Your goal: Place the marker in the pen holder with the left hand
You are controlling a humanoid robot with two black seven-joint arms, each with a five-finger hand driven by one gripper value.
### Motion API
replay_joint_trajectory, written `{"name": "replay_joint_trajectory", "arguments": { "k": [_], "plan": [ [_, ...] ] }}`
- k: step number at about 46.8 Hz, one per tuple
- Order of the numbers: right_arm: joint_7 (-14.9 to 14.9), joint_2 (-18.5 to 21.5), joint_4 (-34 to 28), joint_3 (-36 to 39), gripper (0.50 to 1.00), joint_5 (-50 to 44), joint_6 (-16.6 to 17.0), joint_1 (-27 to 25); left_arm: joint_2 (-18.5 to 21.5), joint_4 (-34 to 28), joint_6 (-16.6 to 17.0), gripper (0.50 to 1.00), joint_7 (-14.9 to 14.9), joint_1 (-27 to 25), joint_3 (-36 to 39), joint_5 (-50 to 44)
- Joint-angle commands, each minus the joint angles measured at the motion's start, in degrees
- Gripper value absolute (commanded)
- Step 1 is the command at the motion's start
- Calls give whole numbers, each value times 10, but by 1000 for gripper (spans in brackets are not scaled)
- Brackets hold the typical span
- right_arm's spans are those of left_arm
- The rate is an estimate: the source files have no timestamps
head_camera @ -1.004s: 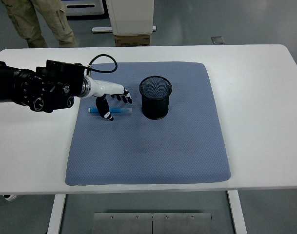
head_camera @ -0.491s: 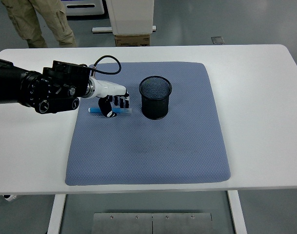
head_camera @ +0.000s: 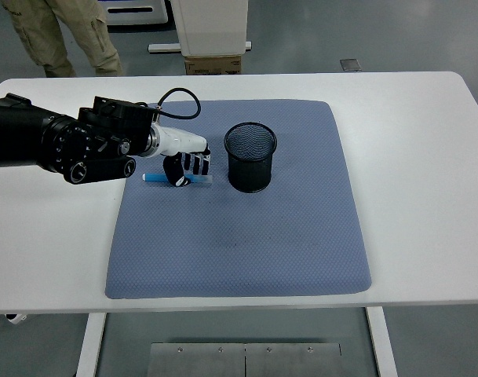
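Mat (head_camera: 239,236) of blue-grey fabric covers the white table (head_camera: 427,196), and on it lies the blue marker (head_camera: 156,178), the left hand (head_camera: 185,163) curled down over its middle, the black mesh pen holder (head_camera: 250,156) upright just beside.

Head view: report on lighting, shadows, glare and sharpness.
Head view: even, diffuse overhead light; the pen holder casts only a faint soft shadow on the blue mat; no harsh glare on the white table; left hand and marker are sharp, without motion blur.
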Motion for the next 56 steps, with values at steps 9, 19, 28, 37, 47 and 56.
{"name": "replay_joint_trajectory", "arguments": {
  "k": [9, 19, 28, 37, 47, 56],
  "plan": [
    [0, 0, 0, 0, 1000, 0, 0, 0, -1, -1, -1, 555, 0, -1, 0, 0],
    [0, 0, 0, 0, 1000, 0, 0, 0, -2, -1, -2, 555, 0, -1, 0, 1],
    [0, 0, 0, 0, 1000, 0, 0, 0, -1, -2, -11, 560, 0, 0, 0, 1],
    [0, 0, 1, 0, 1000, 0, 0, 0, -1, -2, -15, 569, 0, -1, 0, 1],
    [0, 0, 0, 0, 1000, 0, 0, 0, -2, -2, -15, 569, 0, 0, -1, 8],
    [0, 0, 0, 0, 1000, 0, 0, 0, -2, -2, -17, 500, 0, 0, -1, 18]
  ]
}}
